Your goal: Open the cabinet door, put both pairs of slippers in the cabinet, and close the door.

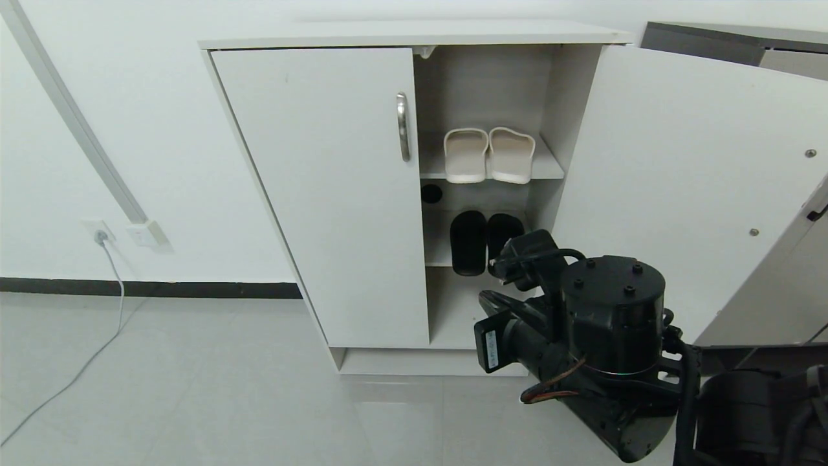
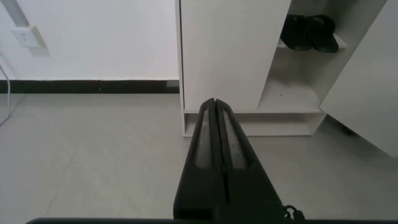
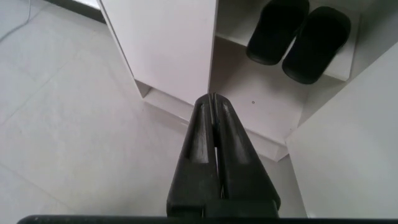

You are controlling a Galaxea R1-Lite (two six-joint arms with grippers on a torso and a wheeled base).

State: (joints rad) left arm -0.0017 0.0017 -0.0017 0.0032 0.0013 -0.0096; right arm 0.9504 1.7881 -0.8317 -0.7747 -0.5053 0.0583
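- The white slippers [image 1: 489, 154] sit side by side on the upper shelf of the cabinet [image 1: 414, 32]. The black slippers [image 1: 468, 243] sit the same way on the shelf below.
- Both pairs are in the cabinet's right-hand half, behind the open door [image 1: 679, 188]. That door is swung wide to the cabinet's right with its inner face showing.
- The cabinet's left half is covered by the closed door [image 1: 323, 194], and its handle [image 1: 403, 126] runs upright along the edge by the opening.
- With opening and loading apparently done, closing the door looks like the one step left.
- The right gripper [image 3: 213, 99] has its fingers pressed together on nothing. It hangs low in front of the cabinet's opening, below the black slippers.
- The left gripper [image 2: 214, 104] is likewise pressed together and empty. It is out over the floor, well in front of the cabinet's base.
- The next move likely calls for getting a gripper round to the open door's outer face or free edge and pushing it toward the cabinet.
- The right arm [image 1: 601, 323] stands between the open door and the opening, so it probably has to clear the door's swing first.
- Left of the cabinet, a wall socket [image 1: 98, 232] feeds a cable [image 1: 97, 349] that trails over the floor.
- A grey unit [image 1: 711, 39] stands behind the open door, to the cabinet's right.
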